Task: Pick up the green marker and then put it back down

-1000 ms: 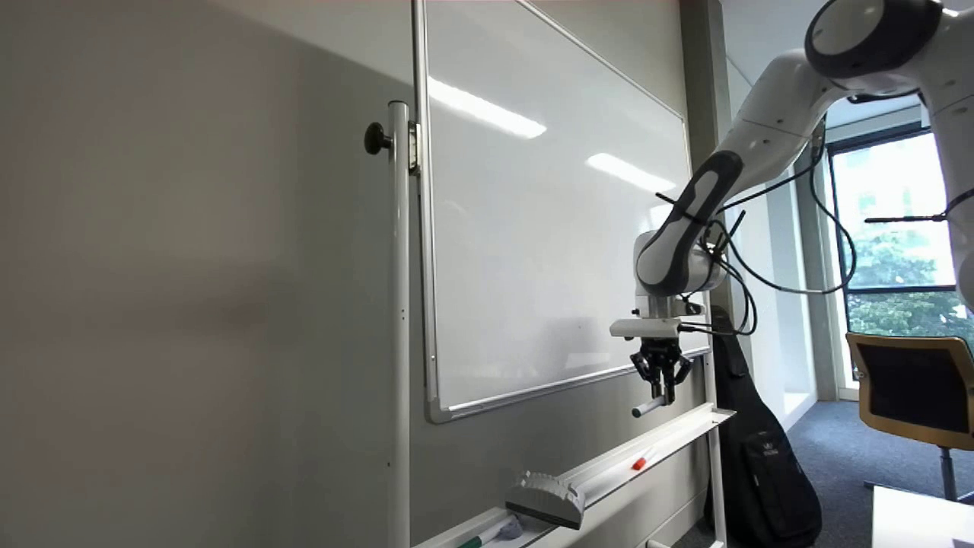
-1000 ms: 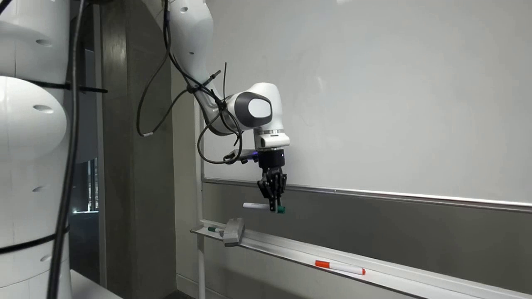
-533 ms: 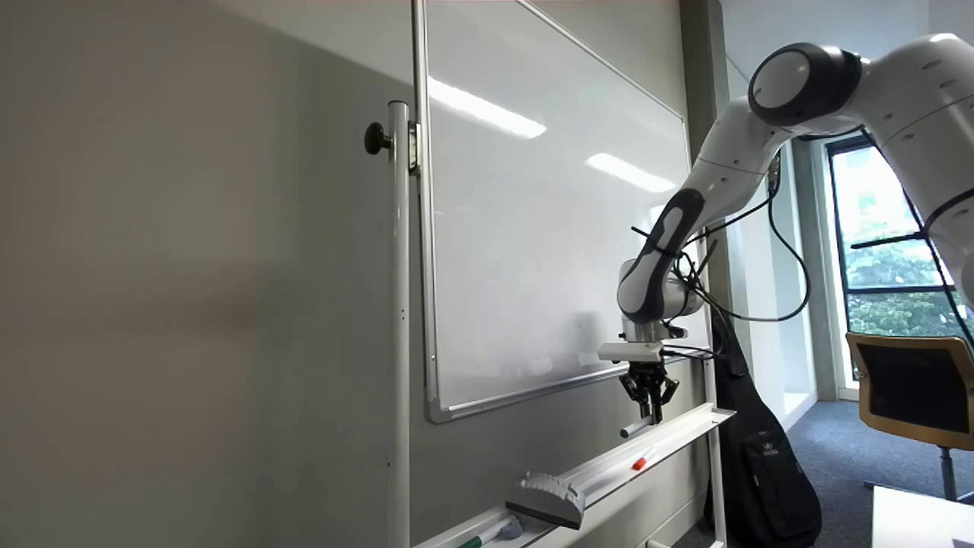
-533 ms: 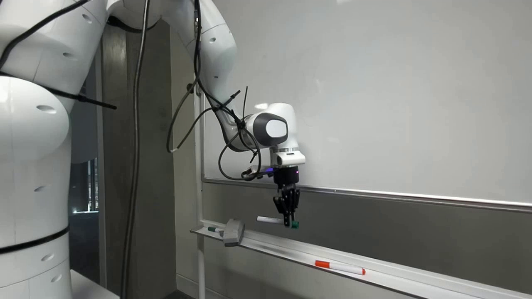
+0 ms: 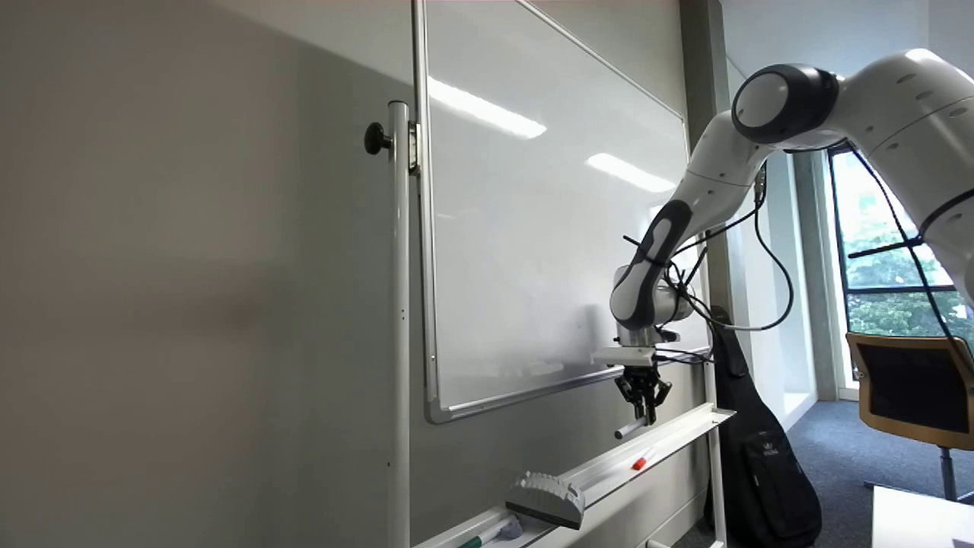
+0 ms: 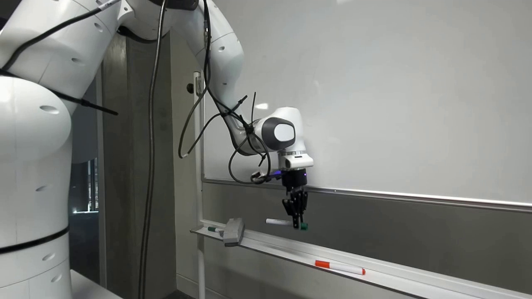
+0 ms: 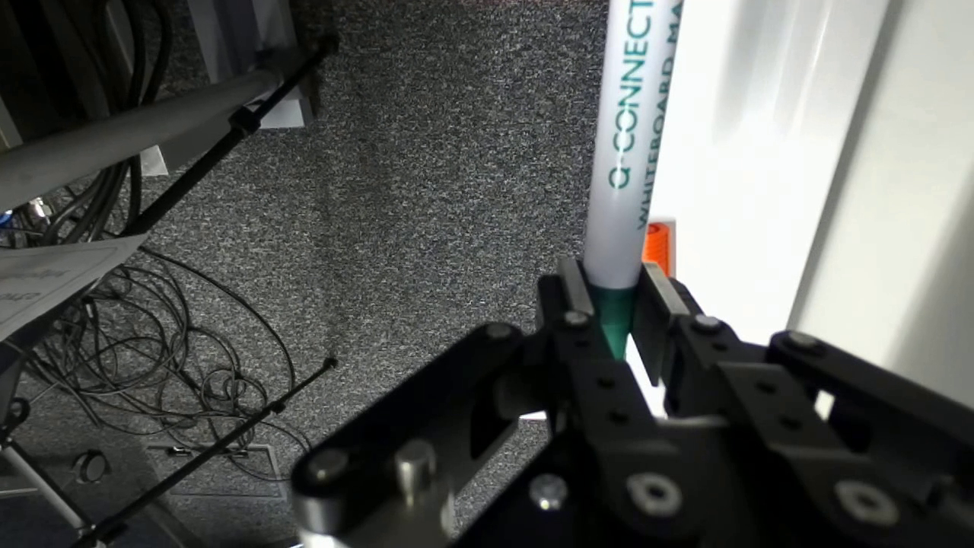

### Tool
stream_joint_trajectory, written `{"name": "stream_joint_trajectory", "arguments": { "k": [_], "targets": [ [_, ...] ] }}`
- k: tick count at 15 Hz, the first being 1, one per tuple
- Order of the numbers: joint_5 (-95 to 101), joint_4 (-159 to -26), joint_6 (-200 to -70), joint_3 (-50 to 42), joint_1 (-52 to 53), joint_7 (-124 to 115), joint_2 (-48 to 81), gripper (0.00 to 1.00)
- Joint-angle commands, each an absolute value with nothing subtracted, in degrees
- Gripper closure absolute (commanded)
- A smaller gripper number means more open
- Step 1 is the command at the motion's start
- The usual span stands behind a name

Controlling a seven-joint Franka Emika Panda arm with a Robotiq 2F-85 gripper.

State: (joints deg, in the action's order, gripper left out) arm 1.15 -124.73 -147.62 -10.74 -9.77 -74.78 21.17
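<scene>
The biggest thing is the whiteboard (image 6: 395,104). In front of it is the white robot arm (image 5: 708,173), bent, with its low end close above a long, thin shelf (image 6: 282,250). Next comes the pincer (image 7: 616,293), which points down and is clenched on the green marker (image 7: 622,179), with one of its fingers (image 7: 664,289) on each side. A grey eraser (image 6: 234,232) sits on the shelf, well apart from the pincer, and an orange marker (image 6: 340,267) lies farther along it.

The green marker is up in the air, above the shelf and not touching it in both exterior views. It looks nearly level and points about the same way the shelf runs. In the wrist view it looks close to the shelf's outer edge. I think it is light, stiff and hard to break, but smooth, so it could slip or turn. The middle of its white body (image 6: 277,222) would be the best place to hold it. The pincer has it near one end instead, so the long part pokes out to one side and could tip.

The smallest bit is the green end (image 6: 304,226), which peeks out past the fingers. If that is the cap, a hard tug there might pull it loose.
</scene>
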Motion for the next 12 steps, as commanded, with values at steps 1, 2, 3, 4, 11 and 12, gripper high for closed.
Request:
{"name": "stream_joint_trajectory", "arguments": {
  "k": [1,2,3,4,11,12],
  "targets": [
    [-0.92,-123.23,-147.79,-12.16,-8.86,-72.5,22.42,0.95],
    [-1.23,-123.13,-147.66,-12.14,-8.96,-72.29,22.47,0.95],
    [-1.43,-123.12,-147.7,-12.19,-9.0,-72.19,22.56,0.95],
    [-1.88,-123.32,-147.44,-12.07,-9.18,-71.83,22.28,0.95],
    [-1.64,-123.97,-147.49,-12.81,-8.17,-72.68,22.04,0.81],
    [-1.64,-123.97,-147.49,-12.81,-8.17,-72.68,22.04,0.81]
  ]
}}
